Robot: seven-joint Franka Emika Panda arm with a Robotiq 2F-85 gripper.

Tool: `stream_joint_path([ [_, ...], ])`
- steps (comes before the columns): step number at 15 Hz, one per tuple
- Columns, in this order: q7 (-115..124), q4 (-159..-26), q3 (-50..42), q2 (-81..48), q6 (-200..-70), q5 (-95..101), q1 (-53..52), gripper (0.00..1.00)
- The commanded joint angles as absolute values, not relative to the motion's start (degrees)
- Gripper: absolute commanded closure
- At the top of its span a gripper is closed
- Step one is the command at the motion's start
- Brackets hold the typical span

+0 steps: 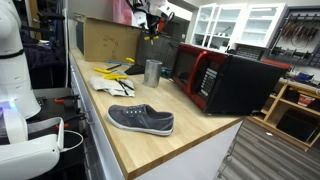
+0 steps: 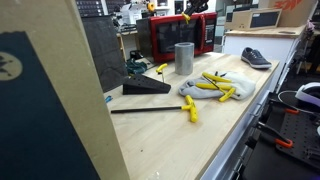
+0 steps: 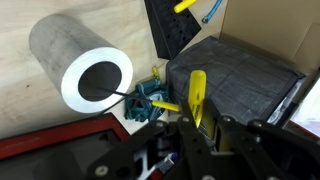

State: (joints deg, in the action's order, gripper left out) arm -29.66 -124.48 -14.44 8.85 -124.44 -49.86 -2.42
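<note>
My gripper point(image 3: 197, 118) is shut on a hex key with a yellow T-handle and holds it in the air above the back of the wooden counter. In both exterior views the gripper point(image 1: 150, 22) point(image 2: 186, 10) hangs high near the red microwave point(image 1: 205, 75), with the yellow-handled hex key at the fingers. A grey metal cup point(image 3: 85, 65) stands upright below and to the side; it also shows in both exterior views point(image 1: 152, 71) point(image 2: 184, 57). Several more yellow-handled hex keys lie on a white cloth point(image 1: 112, 82).
A grey shoe point(image 1: 141, 119) lies near the counter's front end. A black wedge point(image 2: 146, 87) and a loose hex key with a thin black shaft point(image 2: 150, 109) and a yellow T-handle lie on the counter. A teal object point(image 3: 150, 100) sits by a dark box point(image 3: 240, 75). A cardboard box point(image 1: 108, 40) stands behind.
</note>
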Motion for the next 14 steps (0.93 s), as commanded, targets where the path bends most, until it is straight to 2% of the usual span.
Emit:
stream_joint_path([
  [1,-32.8,-118.6,-12.8,3.3,-120.9,-54.7,0.4,0.95],
  [14,-37.3,-114.7,-9.0,-7.6,-113.0,-60.0,7.0,0.95],
])
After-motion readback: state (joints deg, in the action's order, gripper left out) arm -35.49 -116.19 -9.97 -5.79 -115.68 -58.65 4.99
